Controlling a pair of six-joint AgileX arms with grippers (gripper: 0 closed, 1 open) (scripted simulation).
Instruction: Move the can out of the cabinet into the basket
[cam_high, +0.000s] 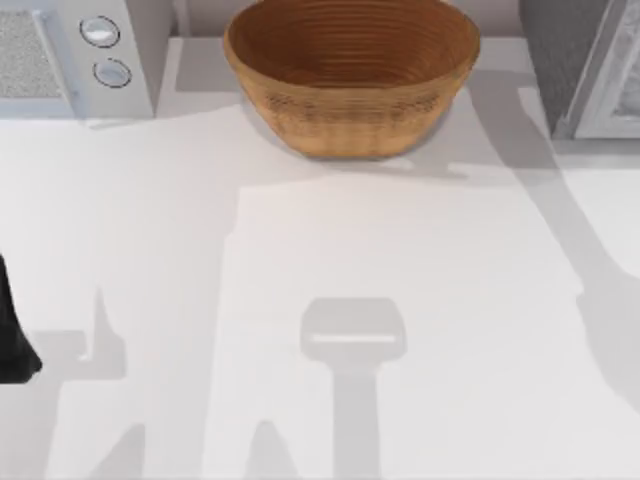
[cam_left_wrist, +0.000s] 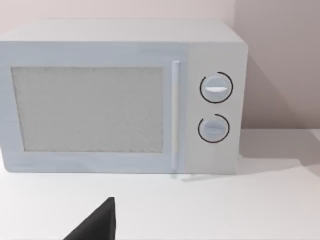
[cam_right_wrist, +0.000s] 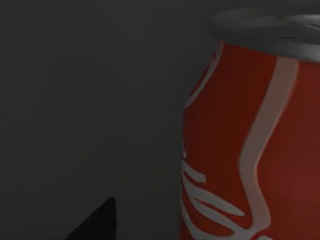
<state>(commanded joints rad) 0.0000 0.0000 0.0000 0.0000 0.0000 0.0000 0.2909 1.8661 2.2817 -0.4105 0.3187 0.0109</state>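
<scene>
The red can (cam_right_wrist: 250, 145), with white script and a silver rim, stands upright close in front of my right wrist camera, in dark grey surroundings. One dark fingertip (cam_right_wrist: 95, 222) of my right gripper shows beside the can, apart from it. The grey speckled cabinet (cam_high: 556, 60) with its white-framed door (cam_high: 612, 90) sits at the table's back right corner. The tan wicker basket (cam_high: 350, 95) stands at the back middle, with nothing visible in it. My left arm (cam_high: 12, 345) is parked at the table's left edge, and one of its fingertips (cam_left_wrist: 97, 222) shows in the left wrist view.
A white microwave (cam_high: 80, 55) with two round silver knobs (cam_left_wrist: 216, 88) stands at the back left, facing my left wrist camera. The white tabletop (cam_high: 330, 260) spreads in front of the basket and carries arm shadows.
</scene>
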